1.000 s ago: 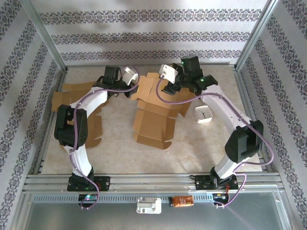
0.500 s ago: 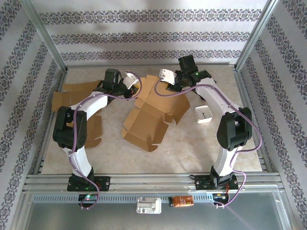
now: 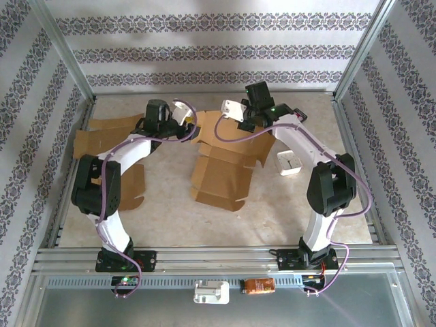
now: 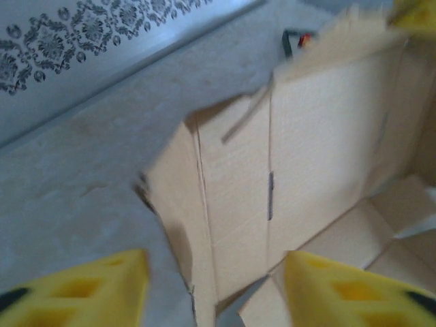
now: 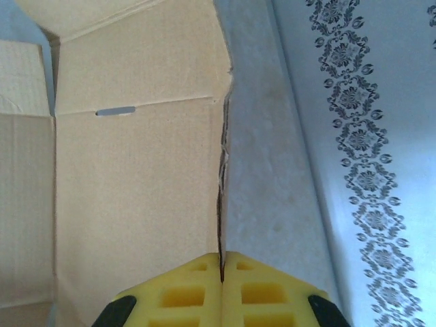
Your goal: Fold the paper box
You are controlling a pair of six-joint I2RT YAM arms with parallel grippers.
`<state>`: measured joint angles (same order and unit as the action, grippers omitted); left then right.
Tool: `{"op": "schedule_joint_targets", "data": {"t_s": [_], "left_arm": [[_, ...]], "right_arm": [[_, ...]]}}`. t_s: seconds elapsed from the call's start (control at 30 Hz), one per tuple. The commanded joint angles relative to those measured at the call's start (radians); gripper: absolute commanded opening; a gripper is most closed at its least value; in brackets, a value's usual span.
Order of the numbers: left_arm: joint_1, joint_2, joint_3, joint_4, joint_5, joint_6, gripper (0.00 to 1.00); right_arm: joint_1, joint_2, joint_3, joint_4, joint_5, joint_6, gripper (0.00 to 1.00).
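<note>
Left of centre in the top view: leaves the left claw released, fingers spread wide in its wrist view, just beside the far-left flap of the paper box, touching nothing. At centre frame: lies square on the bench again, not skewed as 0.5 s ago, near edge toward the bottom. Just right of that: has just clenched the right claw on the raised far-right wall's ragged edge. Looks like a re-alignment rather than a finished fold; leaves most creases to set, left flap probably next.
</note>
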<state>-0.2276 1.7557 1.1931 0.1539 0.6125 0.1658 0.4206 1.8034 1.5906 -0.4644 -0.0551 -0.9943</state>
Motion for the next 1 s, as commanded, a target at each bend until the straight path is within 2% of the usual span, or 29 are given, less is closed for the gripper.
{"op": "schedule_joint_targets", "data": {"t_s": [0.0,0.13,0.23,0.33,0.6,0.77,0.97], "left_arm": [[-0.002,-0.135,-0.035,0.136,-0.009,-0.427,0.68],[-0.005,-0.237,-0.095,0.109,-0.027,-0.778,0.70],[-0.013,-0.271,-0.129,0.071,-0.089,-1.019,0.61],[-0.024,-0.235,-0.077,-0.017,-0.049,-1.165,0.55],[-0.082,-0.074,0.066,-0.107,0.000,-1.279,0.51],[-0.082,0.006,0.069,-0.028,0.006,-1.322,0.48],[-0.096,0.079,0.071,0.025,0.073,-1.340,0.44]], "right_arm": [[0.043,-0.090,-0.077,0.140,0.179,-0.109,0.00],[0.072,-0.115,-0.181,0.256,0.235,-0.144,0.00],[0.094,-0.125,-0.283,0.374,0.253,-0.156,0.00],[0.116,-0.127,-0.354,0.482,0.272,-0.164,0.00],[0.151,-0.113,-0.499,0.720,0.340,-0.216,0.00],[0.169,-0.113,-0.548,0.783,0.339,-0.239,0.00],[0.172,-0.110,-0.550,0.799,0.339,-0.241,0.00]]}}
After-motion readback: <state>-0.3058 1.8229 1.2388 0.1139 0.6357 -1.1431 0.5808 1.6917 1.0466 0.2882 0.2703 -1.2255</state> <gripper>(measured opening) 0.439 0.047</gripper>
